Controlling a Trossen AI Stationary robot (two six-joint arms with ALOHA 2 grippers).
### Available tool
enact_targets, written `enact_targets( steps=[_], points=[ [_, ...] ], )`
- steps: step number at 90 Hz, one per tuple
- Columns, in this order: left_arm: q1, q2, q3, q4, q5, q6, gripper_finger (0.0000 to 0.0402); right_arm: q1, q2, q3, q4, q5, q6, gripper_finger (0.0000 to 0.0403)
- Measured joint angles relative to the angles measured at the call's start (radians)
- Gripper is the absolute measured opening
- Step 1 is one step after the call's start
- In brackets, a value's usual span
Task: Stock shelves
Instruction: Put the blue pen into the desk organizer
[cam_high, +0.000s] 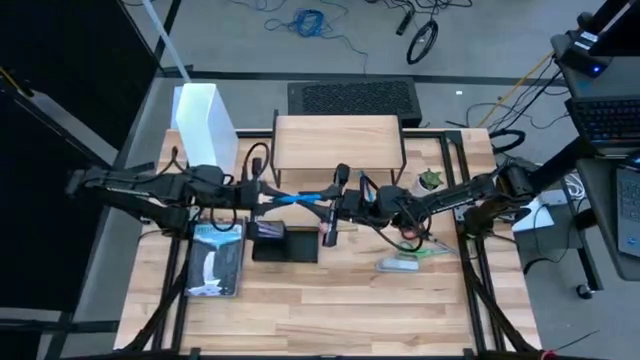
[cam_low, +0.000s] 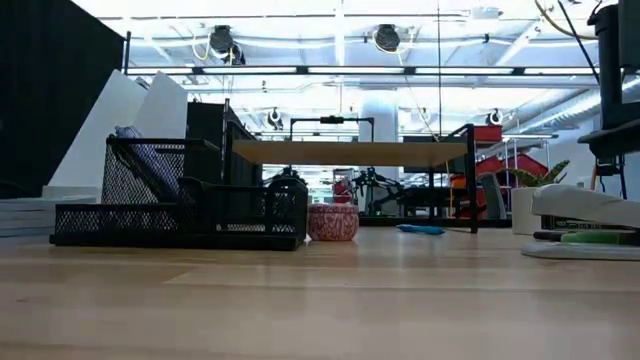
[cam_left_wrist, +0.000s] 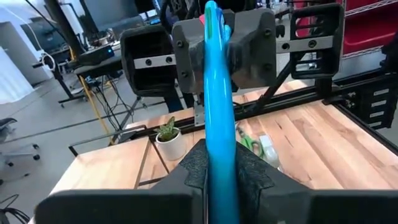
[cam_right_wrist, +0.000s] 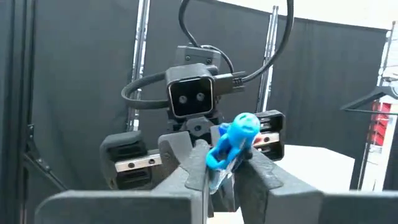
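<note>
A long slim blue thing (cam_high: 297, 199) hangs over the table's middle, just in front of the shelves (cam_high: 338, 142), a light-wood top on thin black legs (cam_low: 350, 152). My left gripper (cam_high: 272, 197) comes in from the left and is shut on one end of it. My right gripper (cam_high: 326, 205) comes in from the right and is shut on the other end. In the left wrist view the blue thing (cam_left_wrist: 217, 112) runs straight from my own fingers to the right gripper (cam_left_wrist: 230, 37). The right wrist view shows its rounded blue part (cam_right_wrist: 239, 129) in front of the left gripper (cam_right_wrist: 193, 124). My left gripper pinches the blue thing's left end (cam_left_wrist: 219, 171) between its two fingers. The fingers lie level, pointing toward the table's right, along the thing. The thing is lifted clear of the table and about level. My right gripper pinches the blue thing's right end (cam_right_wrist: 217, 160) between its two fingers, coming level from the table's right and lying along it. The rounded blue part points back toward my right wrist, away from the left gripper.
A tall white file box (cam_high: 205, 125) stands at the far left, beside the shelves. Below the grippers are a black mesh organizer (cam_high: 285, 243), a flat packet (cam_high: 218, 260), a red item (cam_high: 328, 232) and a stapler with green scissors (cam_high: 405, 262). A small potted plant (cam_high: 430, 181) stands right of the shelves.
</note>
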Motion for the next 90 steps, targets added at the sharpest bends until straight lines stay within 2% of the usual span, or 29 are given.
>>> enact_targets(
  steps=[22,37,47,74,90],
  points=[
    [0.000,-0.011,0.000,-0.141,-0.045,-0.030,0.0111,0.000,0.000,0.000,-0.064,-0.003,0.059,0.0030],
    [-0.001,-0.077,0.000,-0.294,-0.060,-0.125,0.0129,-0.005,0.000,0.001,-0.144,-0.002,0.124,0.0028],
    [0.000,-0.125,0.000,-0.413,-0.069,-0.193,0.0131,-0.022,0.000,0.024,-0.261,-0.007,0.185,0.0027],
    [0.000,-0.273,0.000,-0.723,-0.112,-0.399,0.0132,-0.045,0.038,0.248,-0.735,-0.021,0.227,0.0027],
    [0.000,-0.312,-0.007,-0.862,-0.145,-0.485,0.0132,-0.059,0.143,0.416,-0.928,-0.052,0.231,0.0027]
  ],
)
